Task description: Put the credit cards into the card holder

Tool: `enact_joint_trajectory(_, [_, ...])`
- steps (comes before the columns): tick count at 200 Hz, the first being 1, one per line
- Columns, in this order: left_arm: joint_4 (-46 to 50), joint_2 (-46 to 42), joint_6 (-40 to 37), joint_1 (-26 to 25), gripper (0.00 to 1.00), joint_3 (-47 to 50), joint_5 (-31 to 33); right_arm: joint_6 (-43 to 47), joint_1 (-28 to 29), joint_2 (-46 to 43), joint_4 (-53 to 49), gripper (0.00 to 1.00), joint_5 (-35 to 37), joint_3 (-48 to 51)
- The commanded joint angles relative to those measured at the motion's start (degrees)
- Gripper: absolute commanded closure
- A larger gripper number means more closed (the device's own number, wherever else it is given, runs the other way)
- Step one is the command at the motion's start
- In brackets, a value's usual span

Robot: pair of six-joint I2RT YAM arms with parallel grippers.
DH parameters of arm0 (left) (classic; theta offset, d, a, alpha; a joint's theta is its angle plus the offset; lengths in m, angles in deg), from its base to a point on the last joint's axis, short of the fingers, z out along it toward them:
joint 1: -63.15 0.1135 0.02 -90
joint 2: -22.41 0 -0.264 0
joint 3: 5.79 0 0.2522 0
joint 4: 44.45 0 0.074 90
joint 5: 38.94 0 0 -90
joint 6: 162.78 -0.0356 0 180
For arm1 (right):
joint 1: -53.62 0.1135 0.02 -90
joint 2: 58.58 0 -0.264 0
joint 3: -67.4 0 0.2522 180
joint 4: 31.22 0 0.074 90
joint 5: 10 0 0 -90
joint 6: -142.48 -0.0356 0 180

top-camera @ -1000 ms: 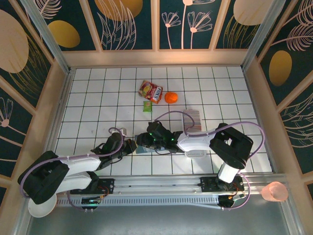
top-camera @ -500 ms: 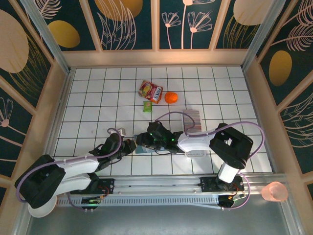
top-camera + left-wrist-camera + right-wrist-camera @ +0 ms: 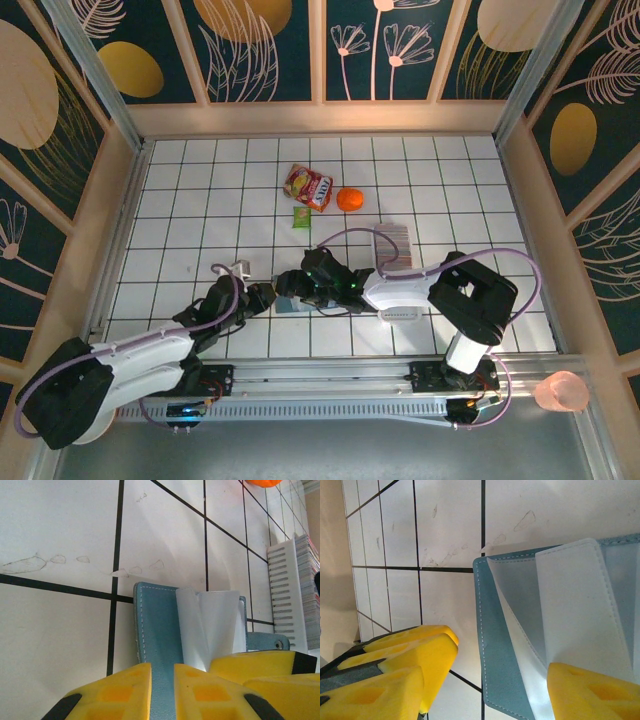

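Note:
The card holder (image 3: 288, 302) is a teal wallet lying open on the tiles, its clear sleeves (image 3: 212, 625) fanned up. My left gripper (image 3: 262, 296) is at its left edge. Its yellow fingers stand a narrow gap apart over the teal cover (image 3: 156, 630), so the left gripper (image 3: 162, 690) is open. My right gripper (image 3: 300, 284) is over the wallet from the right and the right gripper (image 3: 485, 690) is partly open. One finger (image 3: 592, 690) rests on the sleeves (image 3: 580, 615); the other (image 3: 375, 695) is off the cover (image 3: 492, 655). The credit cards (image 3: 393, 242) stand stacked in a white slotted tray (image 3: 400, 312).
A red snack packet (image 3: 308, 186), an orange (image 3: 349, 199) and a small green packet (image 3: 301, 217) lie behind the wallet. The card stack (image 3: 307, 590) and tray (image 3: 285, 590) sit just right of it. Wooden walls ring the tiled floor; a pink cup (image 3: 560, 392) is outside.
My left gripper's jaws have parted a little at the wallet's edge and the gripper has risen slightly. My right gripper's jaws have spread wider over the wallet.

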Motion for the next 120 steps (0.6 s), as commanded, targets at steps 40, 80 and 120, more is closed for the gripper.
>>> enact_joint_trajectory(40, [3.1,-4.1,1.8,-0.2,0.87,1.9,2.9,-3.6,-1.0,0.0,7.5,0.36,-2.6,0.7])
enact_joint_trajectory(80, [5.6,-9.8,2.5,-0.2,0.88,3.0,4.8,-3.2,-1.1,0.0,4.7,0.40,-1.0,-0.3])
enact_joint_trajectory(120, [8.3,-14.1,3.7,-0.2,0.90,3.5,5.6,-2.5,-1.0,-0.7,-0.1,0.48,2.0,-0.1])
